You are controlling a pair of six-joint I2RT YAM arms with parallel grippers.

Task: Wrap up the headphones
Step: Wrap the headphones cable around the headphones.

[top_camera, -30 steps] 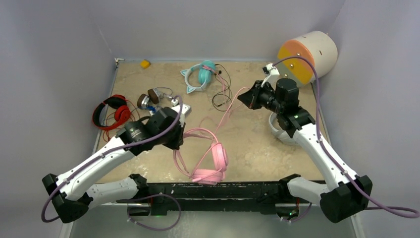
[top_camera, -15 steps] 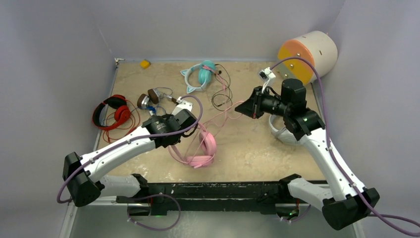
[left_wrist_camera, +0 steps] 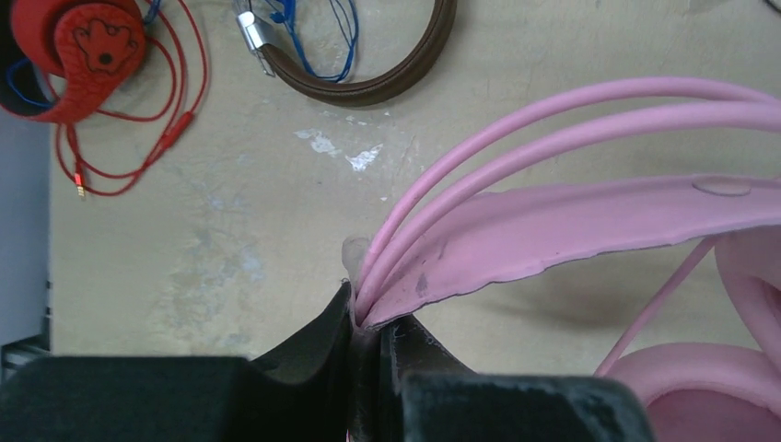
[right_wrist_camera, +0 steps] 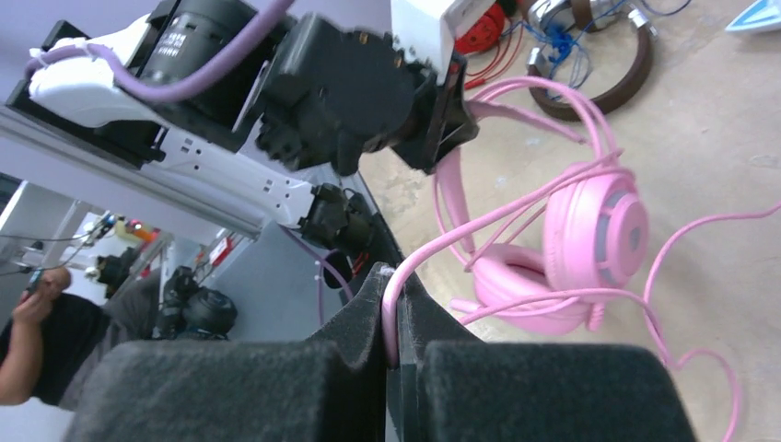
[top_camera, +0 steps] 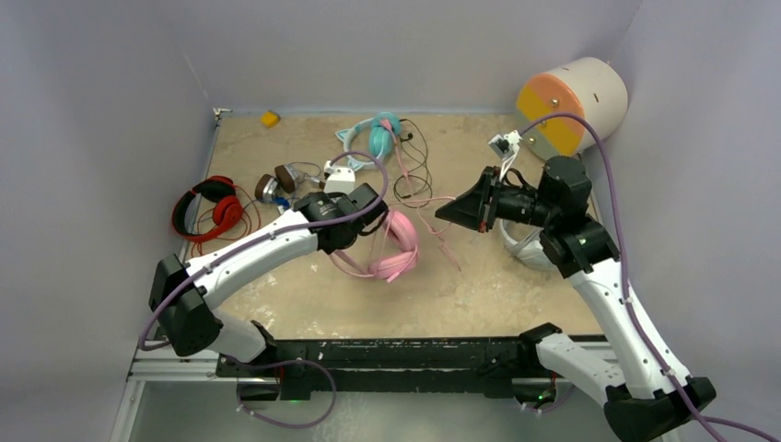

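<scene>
Left gripper (left_wrist_camera: 368, 318) is pinching the headband (left_wrist_camera: 571, 221) of the pink headphones (top_camera: 398, 244), at mid-table. Right gripper (right_wrist_camera: 391, 304) is clamping their pink cable (right_wrist_camera: 442, 247) nearby. Best approach, I'd judge: drawing the cable taut, circling it round the band, left grip steady.

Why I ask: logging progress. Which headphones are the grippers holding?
The pink headphones: left gripper clamps their headband, right gripper pinches their cord. No other is gripped.
</scene>
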